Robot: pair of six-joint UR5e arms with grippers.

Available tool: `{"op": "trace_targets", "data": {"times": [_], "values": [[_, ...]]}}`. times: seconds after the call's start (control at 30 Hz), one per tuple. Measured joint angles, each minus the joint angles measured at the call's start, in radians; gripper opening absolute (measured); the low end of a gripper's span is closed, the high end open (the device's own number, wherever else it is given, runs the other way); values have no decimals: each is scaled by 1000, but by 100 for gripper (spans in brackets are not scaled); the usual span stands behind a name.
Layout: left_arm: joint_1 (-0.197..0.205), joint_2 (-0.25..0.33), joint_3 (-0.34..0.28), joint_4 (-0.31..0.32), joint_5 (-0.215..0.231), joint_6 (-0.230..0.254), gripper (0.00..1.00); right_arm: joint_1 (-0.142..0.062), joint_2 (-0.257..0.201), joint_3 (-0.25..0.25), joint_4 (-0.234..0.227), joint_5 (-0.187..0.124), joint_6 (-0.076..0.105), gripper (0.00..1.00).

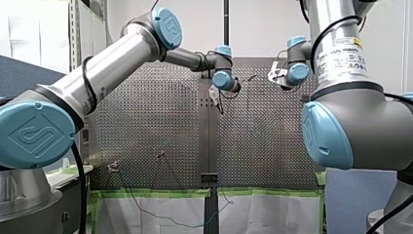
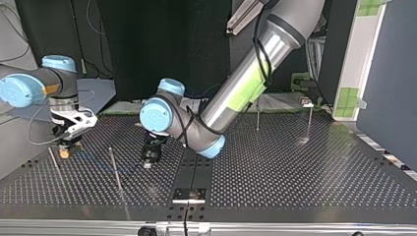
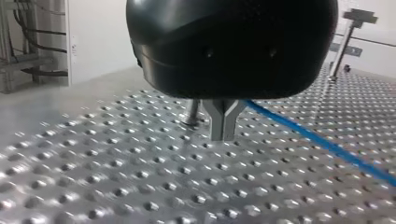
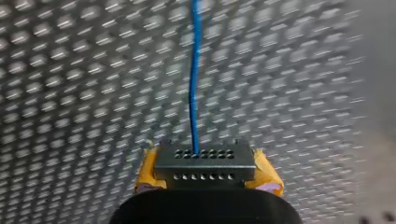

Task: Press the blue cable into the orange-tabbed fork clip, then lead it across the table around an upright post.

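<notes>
Between my right gripper's (image 4: pixel 201 161) yellow pads (image 4: pixel 147 170) the thin blue cable (image 4: pixel 194 84) seems clamped; my left gripper's (image 3: pixel 223 127) metal fingers (image 3: pixel 217 119), closed, stand beside it.

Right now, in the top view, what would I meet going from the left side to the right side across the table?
My right end effector → leaning thin post → my left end effector → upright post → second upright post, nearest the right side.

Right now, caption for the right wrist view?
My right gripper grips the blue cable, which runs straight ahead over the perforated table.
</notes>
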Motion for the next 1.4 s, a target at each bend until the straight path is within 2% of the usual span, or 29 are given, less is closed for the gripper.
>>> {"op": "trace_targets", "data": {"times": [0.33,0.53,0.73,0.77,0.8,0.83,0.87,0.9,0.97,1.0,1.03,1.07,1.27,1.4], "values": [[-7,-7,-2,2,-5,6,0,2,69,34,-14,-1,-18,0],[-8,-7,-2,0,-13,9,0,-1,118,75,-62,-3,-22,0],[-9,-7,-3,0,-14,12,0,-5,172,84,-113,1,-49,0],[-10,-7,-2,0,-14,14,18,-7,182,84,-123,1,-51,0],[-10,-7,-2,1,-14,16,18,-8,190,84,-129,1,-53,0],[-10,-7,-2,1,-14,18,30,-9,198,84,-135,1,-53,0],[-10,-7,-3,1,-13,20,47,-10,210,84,-143,2,-54,0],[-10,-7,-3,0,-14,22,47,-11,218,84,-148,2,-54,0],[-10,-7,-3,-2,-17,23,65,-13,234,84,-160,3,-53,0],[-10,-6,-3,-3,-20,24,65,-13,241,84,-165,3,-53,0],[-10,-6,-3,-4,-23,24,75,-13,248,84,-170,4,-53,0],[-10,-7,-3,-7,-27,24,77,-14,257,84,-175,5,-52,0],[-10,-7,-3,-29,-52,22,77,-16,305,84,-194,17,-48,0],[-10,-7,-3,-32,-35,21,75,-17,334,85,-207,25,-48,0]]}}
